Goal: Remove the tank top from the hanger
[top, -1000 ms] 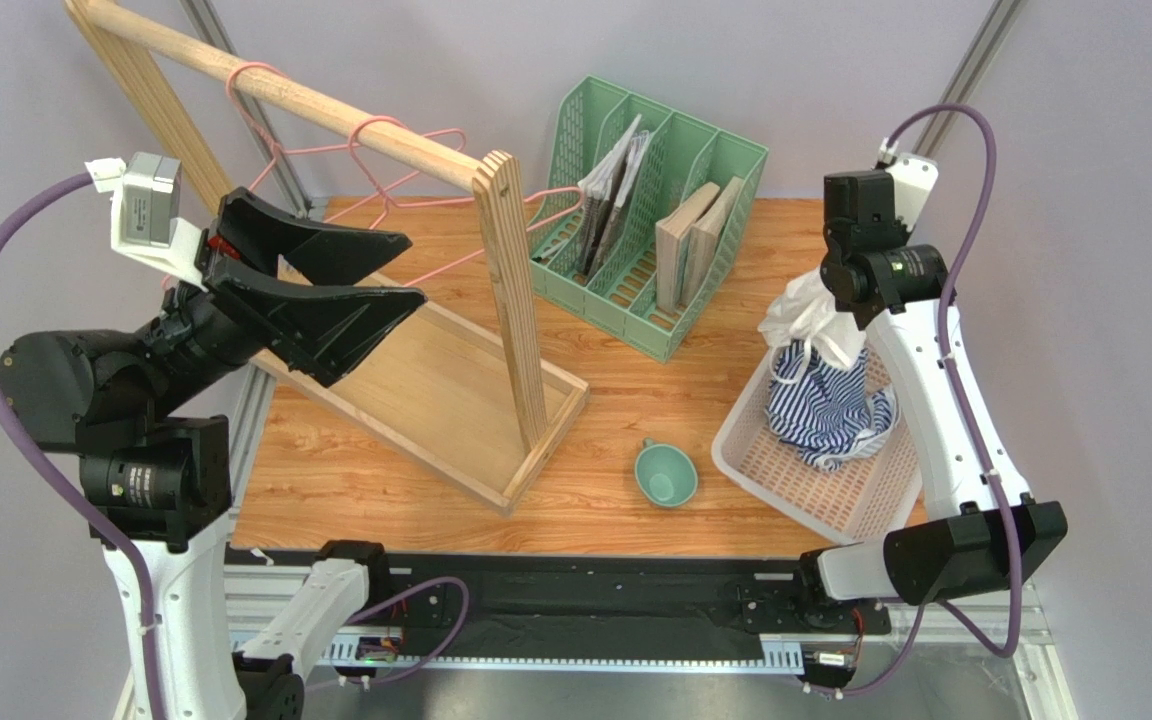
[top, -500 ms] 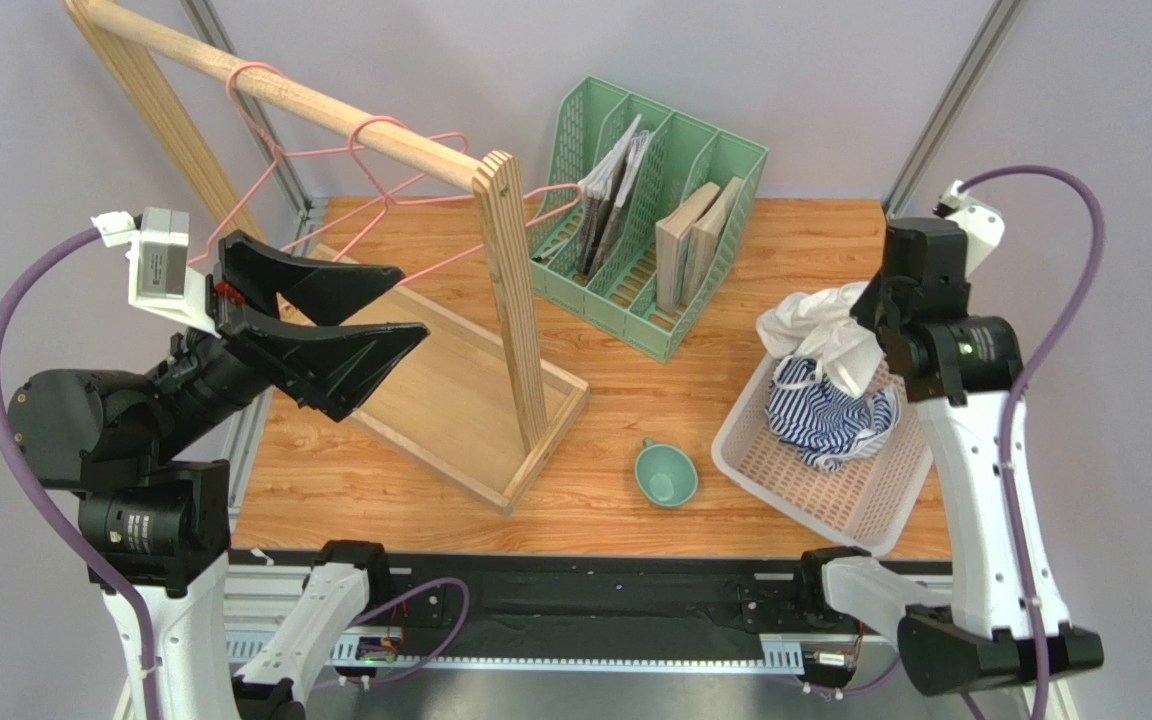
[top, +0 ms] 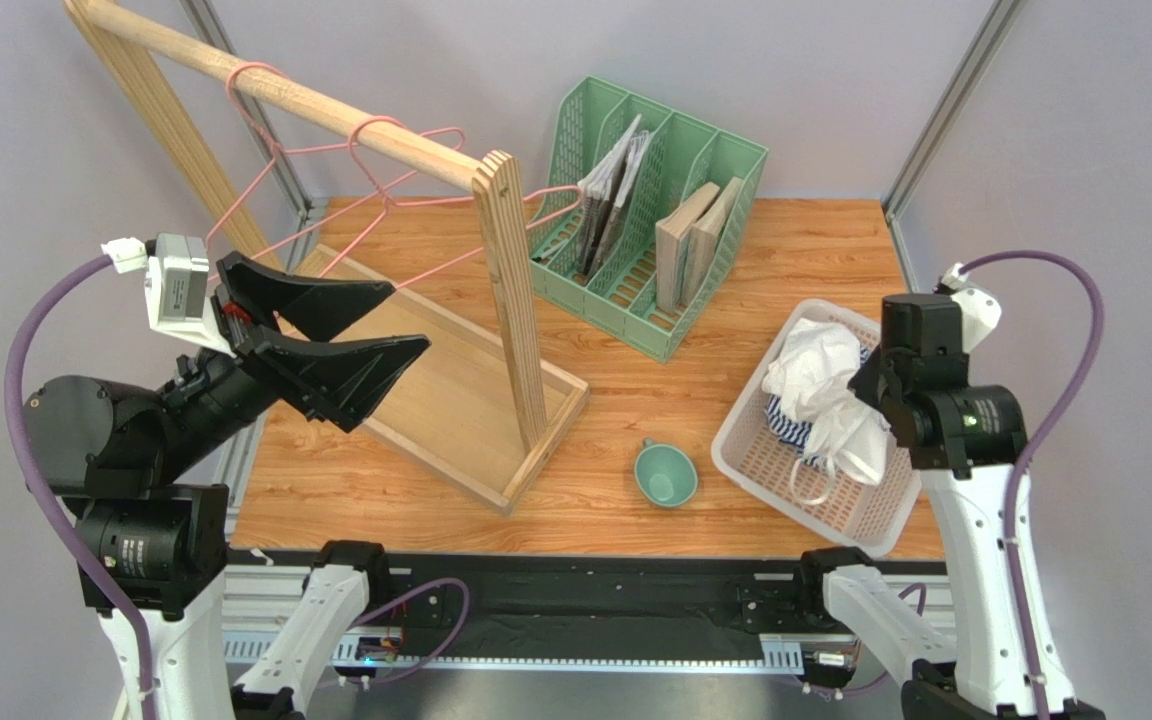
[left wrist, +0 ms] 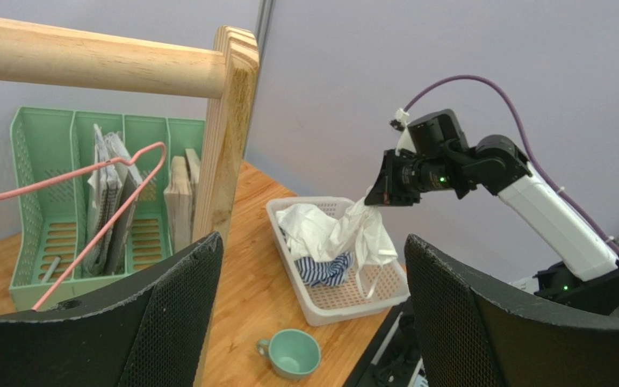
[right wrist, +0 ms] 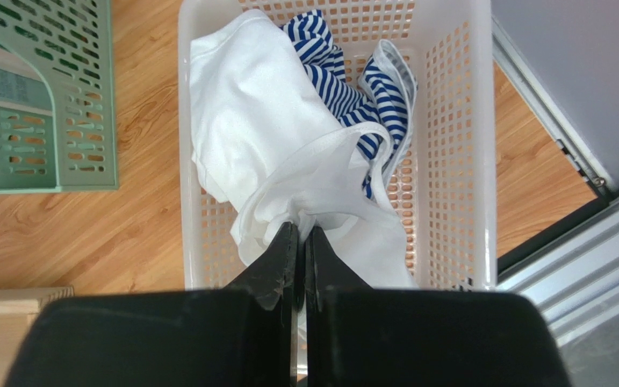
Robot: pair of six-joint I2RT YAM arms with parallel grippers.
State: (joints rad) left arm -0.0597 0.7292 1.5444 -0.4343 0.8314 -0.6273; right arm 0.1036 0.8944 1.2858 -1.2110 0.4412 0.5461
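Observation:
The white tank top (top: 823, 393) hangs bunched from my right gripper (top: 868, 396) over the white basket (top: 838, 515). It is off the hangers. In the right wrist view the gripper (right wrist: 300, 228) is shut on a fold of the tank top (right wrist: 264, 121), which drapes over a blue striped garment (right wrist: 333, 76) in the basket (right wrist: 458, 121). Empty pink hangers (top: 387, 195) hang on the wooden rack (top: 500, 270). My left gripper (top: 405, 318) is open and empty in front of the rack, and shows wide apart in its wrist view (left wrist: 313, 242).
A green file organizer (top: 642, 210) with books stands behind the middle of the table. A teal cup (top: 666, 474) sits left of the basket near the front edge. The rack's base board (top: 447, 405) takes up the left half of the table.
My right arm has swung down and toward the near right, lowering the tank top onto the basket over the striped garment. My left gripper has drifted slightly lower and stayed open.

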